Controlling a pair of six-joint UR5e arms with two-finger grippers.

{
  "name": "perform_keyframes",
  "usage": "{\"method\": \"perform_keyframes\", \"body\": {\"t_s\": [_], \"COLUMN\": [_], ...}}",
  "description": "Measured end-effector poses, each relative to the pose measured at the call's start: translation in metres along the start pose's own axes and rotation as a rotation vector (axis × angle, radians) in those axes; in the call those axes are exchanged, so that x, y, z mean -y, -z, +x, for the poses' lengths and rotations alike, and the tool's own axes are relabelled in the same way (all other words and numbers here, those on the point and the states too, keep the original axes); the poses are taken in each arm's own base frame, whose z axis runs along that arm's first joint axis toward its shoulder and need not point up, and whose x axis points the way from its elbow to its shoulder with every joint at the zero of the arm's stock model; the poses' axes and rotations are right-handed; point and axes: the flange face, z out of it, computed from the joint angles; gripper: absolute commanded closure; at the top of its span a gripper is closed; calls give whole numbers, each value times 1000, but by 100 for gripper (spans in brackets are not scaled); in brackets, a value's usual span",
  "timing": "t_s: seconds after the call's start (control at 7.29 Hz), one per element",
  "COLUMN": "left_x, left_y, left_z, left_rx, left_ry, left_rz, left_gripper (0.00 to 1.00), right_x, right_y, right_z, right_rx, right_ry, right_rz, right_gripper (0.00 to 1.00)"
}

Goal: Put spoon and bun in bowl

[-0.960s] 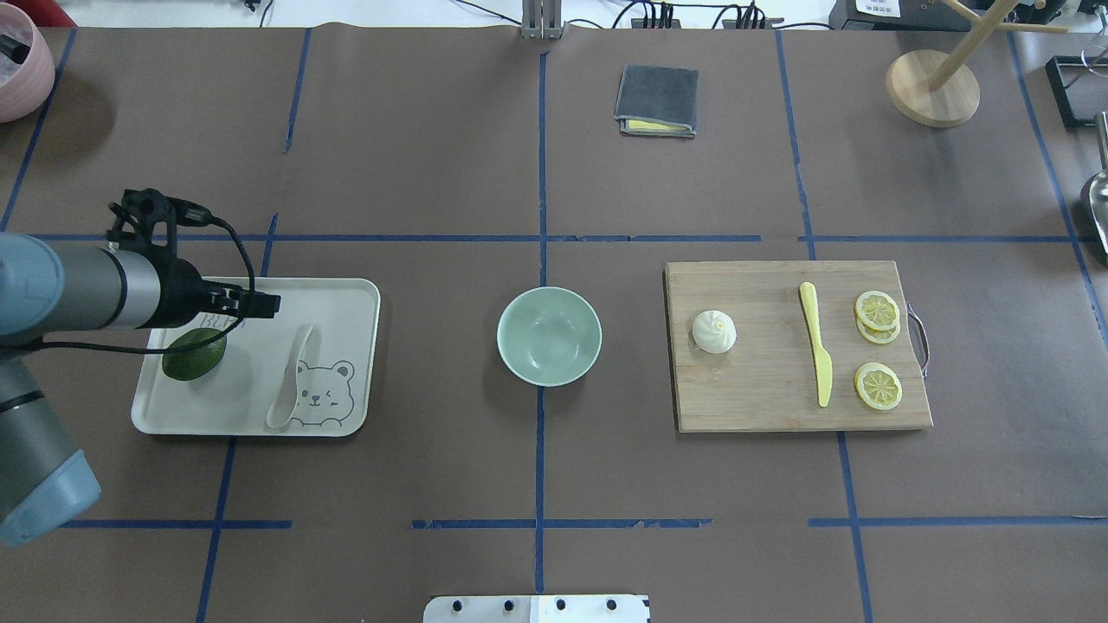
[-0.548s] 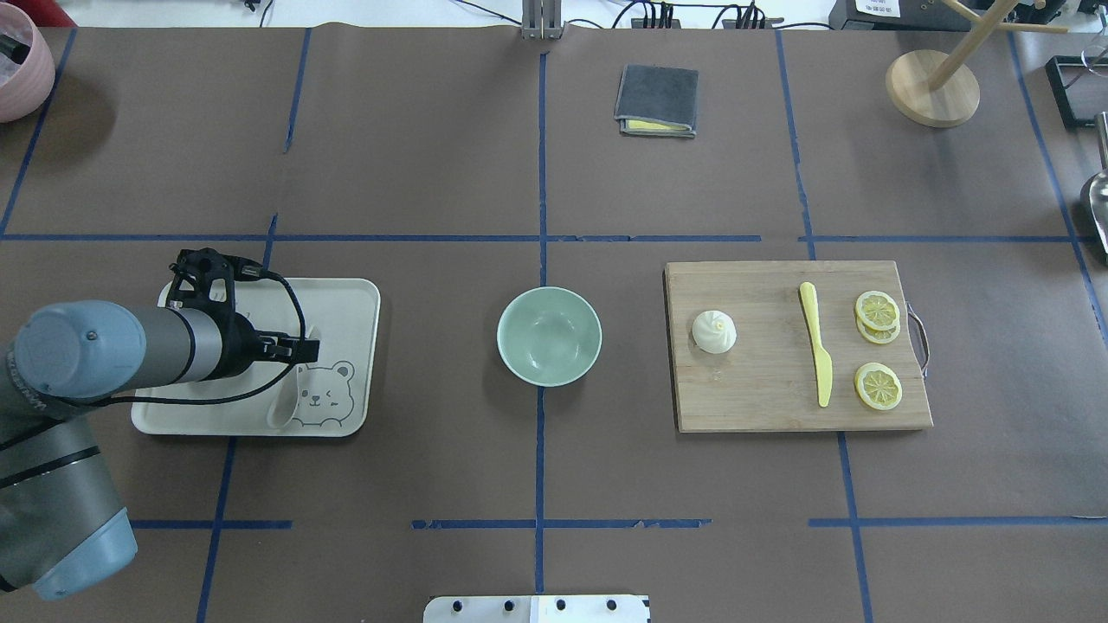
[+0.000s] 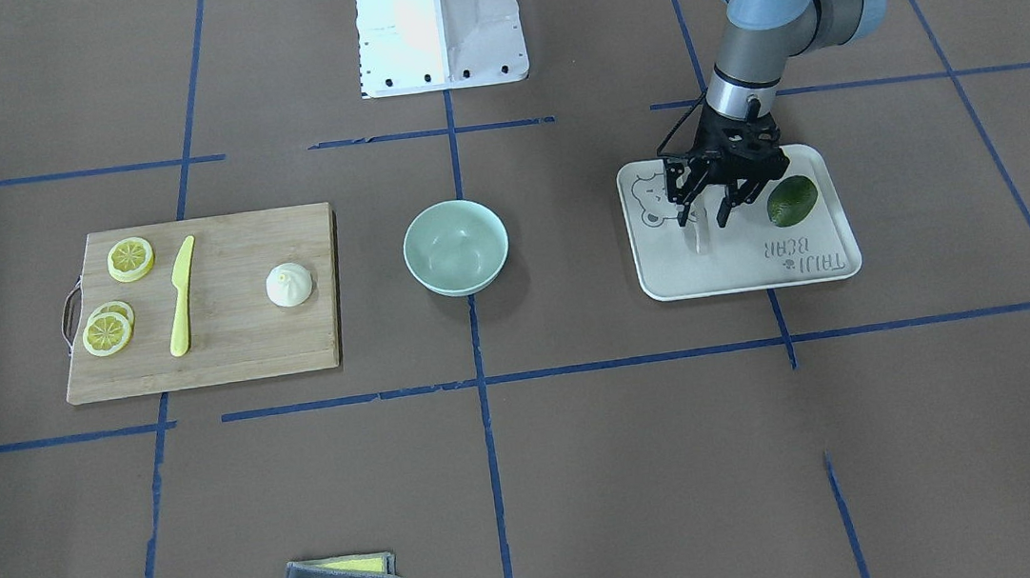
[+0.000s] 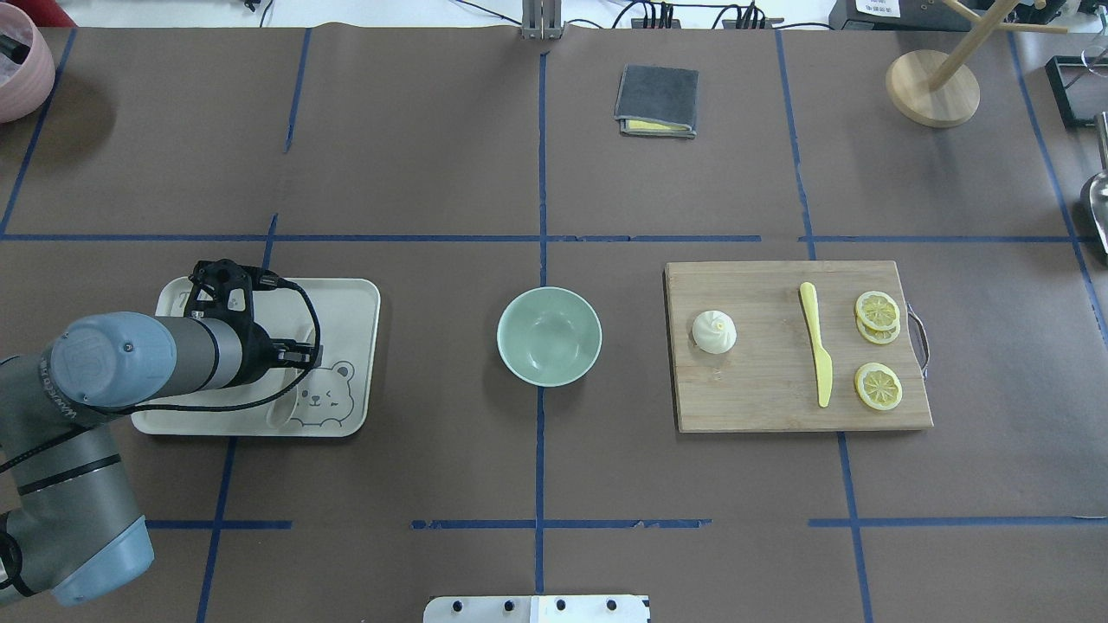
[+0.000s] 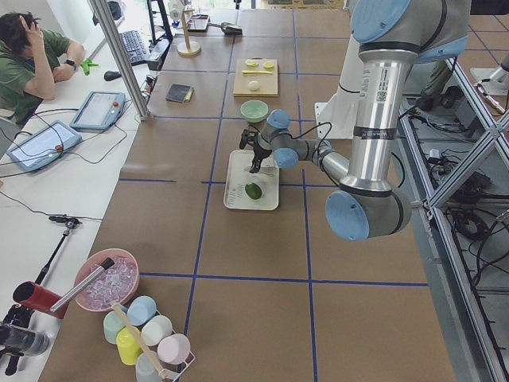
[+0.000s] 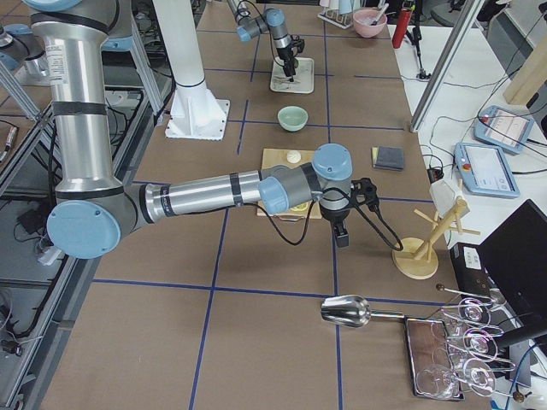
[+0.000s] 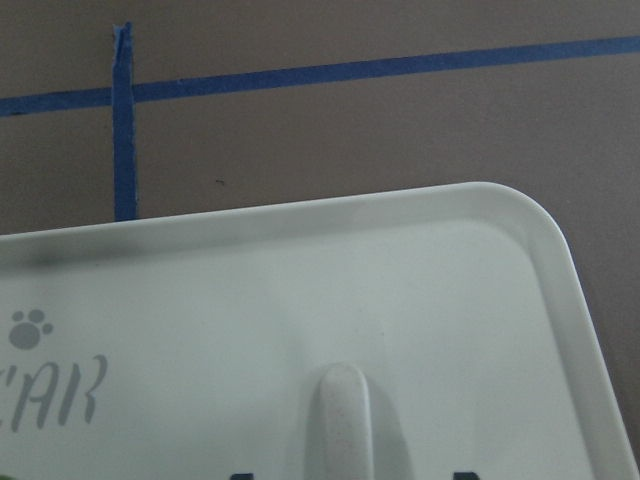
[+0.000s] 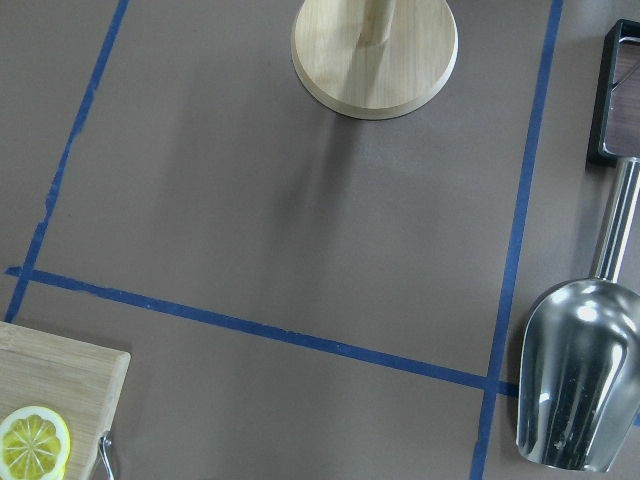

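The whitish spoon [image 3: 697, 233] lies on the off-white bear tray [image 3: 743, 276], its scoop [image 4: 279, 414] toward the robot. My left gripper [image 3: 705, 216] points down over the spoon's handle [image 7: 340, 420], open, with one finger on each side. The mint-green bowl [image 4: 549, 336] stands empty at the table's middle. The white pleated bun [image 4: 714, 331] sits on the wooden cutting board [image 4: 779, 398], right of the bowl. My right gripper [image 6: 342, 239] shows only in the exterior right view, above the table beyond the board; I cannot tell whether it is open or shut.
A green lime [image 3: 792, 200] lies on the tray beside the left gripper. A yellow knife [image 4: 815, 346] and lemon slices [image 4: 878, 310] lie on the board. A grey cloth [image 4: 656, 99], a wooden stand [image 4: 932, 86] and a metal scoop [image 8: 575, 390] are farther off.
My left arm has swung over the tray and brought its gripper from above the lime to above the spoon's handle. Spoon, bun and bowl have not moved.
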Motion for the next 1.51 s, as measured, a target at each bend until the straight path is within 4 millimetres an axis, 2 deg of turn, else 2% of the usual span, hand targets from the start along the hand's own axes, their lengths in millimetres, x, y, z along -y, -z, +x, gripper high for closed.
{"method": "perform_keyframes", "body": {"t_s": [0.14, 0.41, 0.55, 0.69, 1.23, 1.37, 1.51], "left_x": [0, -3, -4, -4, -1, 3, 10], "left_y": [-1, -4, -5, -5, 1, 10, 18], "left_z": [1, 3, 4, 4, 5, 11, 26], "left_rx": [0, 0, 0, 1, -7, -25, -46], "left_ry": [0, -3, -4, -4, -3, 3, 55], "left_rz": [-1, -8, -9, -10, 1, 11, 19], "left_gripper": [41, 58, 73, 100, 100, 100, 100], "right_x": [0, 0, 0, 0, 0, 0, 0], "right_y": [0, -1, -2, -2, -1, -1, -1], "right_z": [0, 1, 2, 2, 1, 1, 1], "right_rx": [0, 0, 0, -1, 0, 0, 0], "right_ry": [-1, -3, -4, -4, -4, -3, -3], "right_rz": [0, -2, -3, -3, -3, -3, -2], "right_gripper": [0, 0, 0, 0, 0, 0, 0]}}
